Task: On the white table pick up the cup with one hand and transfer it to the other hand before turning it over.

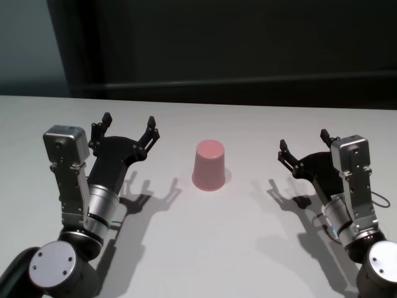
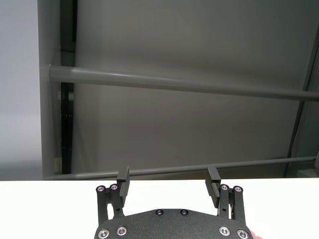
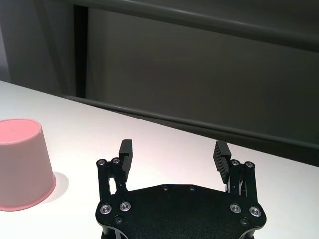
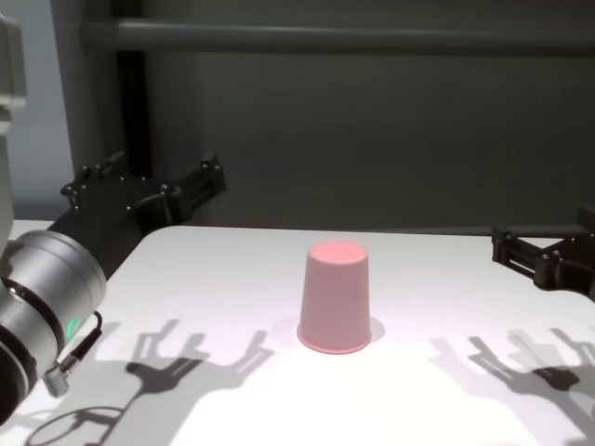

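Note:
The pink cup (image 1: 209, 165) stands upside down on the white table (image 1: 211, 248), wide rim down and flat base up, midway between my two arms. It also shows in the chest view (image 4: 336, 295) and the right wrist view (image 3: 22, 169). My left gripper (image 1: 128, 121) is open and empty, held above the table to the left of the cup and apart from it. My right gripper (image 1: 303, 139) is open and empty, to the right of the cup and apart from it. Both point away from me, as the left wrist view (image 2: 168, 175) and right wrist view (image 3: 174, 147) show.
The table's far edge (image 1: 248, 104) meets a dark wall with horizontal rails (image 4: 353, 37). Both forearms (image 1: 102, 186) rise from the near corners. Nothing else stands on the tabletop.

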Controlling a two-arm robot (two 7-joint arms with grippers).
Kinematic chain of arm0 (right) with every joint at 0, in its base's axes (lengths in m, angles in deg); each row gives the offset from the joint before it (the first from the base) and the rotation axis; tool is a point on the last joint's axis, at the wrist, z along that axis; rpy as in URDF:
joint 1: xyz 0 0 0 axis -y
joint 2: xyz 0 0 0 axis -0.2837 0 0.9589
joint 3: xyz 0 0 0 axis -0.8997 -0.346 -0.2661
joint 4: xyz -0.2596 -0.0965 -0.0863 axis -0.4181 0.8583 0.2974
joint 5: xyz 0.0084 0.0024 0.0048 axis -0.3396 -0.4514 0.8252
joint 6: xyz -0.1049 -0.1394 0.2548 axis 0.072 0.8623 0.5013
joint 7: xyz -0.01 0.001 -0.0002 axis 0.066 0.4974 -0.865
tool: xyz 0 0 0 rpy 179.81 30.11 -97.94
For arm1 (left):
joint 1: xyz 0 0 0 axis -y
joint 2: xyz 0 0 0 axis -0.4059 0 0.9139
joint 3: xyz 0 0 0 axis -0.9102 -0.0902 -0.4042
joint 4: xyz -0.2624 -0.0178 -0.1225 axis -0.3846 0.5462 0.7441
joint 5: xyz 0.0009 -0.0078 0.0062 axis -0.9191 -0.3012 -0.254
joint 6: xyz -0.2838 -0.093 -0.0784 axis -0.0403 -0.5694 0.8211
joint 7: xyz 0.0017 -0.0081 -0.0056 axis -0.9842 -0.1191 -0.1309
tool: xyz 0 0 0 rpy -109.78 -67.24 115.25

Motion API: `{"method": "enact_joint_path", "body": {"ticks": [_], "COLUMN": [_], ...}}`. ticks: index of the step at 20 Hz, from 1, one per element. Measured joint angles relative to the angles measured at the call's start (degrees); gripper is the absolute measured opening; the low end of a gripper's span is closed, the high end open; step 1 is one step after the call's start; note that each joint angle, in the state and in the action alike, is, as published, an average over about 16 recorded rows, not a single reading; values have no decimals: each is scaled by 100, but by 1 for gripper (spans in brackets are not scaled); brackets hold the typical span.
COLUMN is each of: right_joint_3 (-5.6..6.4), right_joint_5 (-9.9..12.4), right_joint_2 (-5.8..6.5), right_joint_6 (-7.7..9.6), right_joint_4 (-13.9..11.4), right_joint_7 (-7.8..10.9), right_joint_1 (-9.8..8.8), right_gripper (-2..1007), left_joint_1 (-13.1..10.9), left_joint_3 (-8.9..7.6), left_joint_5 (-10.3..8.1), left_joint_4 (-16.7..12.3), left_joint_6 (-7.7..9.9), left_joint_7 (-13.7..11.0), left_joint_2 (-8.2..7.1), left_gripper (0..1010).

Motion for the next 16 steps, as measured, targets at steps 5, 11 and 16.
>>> {"method": "enact_joint_path", "body": {"ticks": [5, 11, 16], "right_joint_3": [-2, -5, -6], "right_joint_5": [2, 4, 6], "right_joint_2": [2, 4, 4], "right_joint_6": [2, 4, 5], "right_joint_4": [2, 4, 5], "right_joint_7": [0, 0, 0], "right_joint_1": [2, 4, 6], "right_gripper": [1000, 1000, 1000], "left_joint_1": [0, 0, 0], "left_joint_3": [0, 0, 0], "left_joint_5": [0, 0, 0], "left_joint_4": [0, 0, 0], "left_joint_6": [0, 0, 0], "left_joint_7": [0, 0, 0], "left_joint_2": [0, 0, 0], "left_gripper": [1003, 1003, 1003]}}
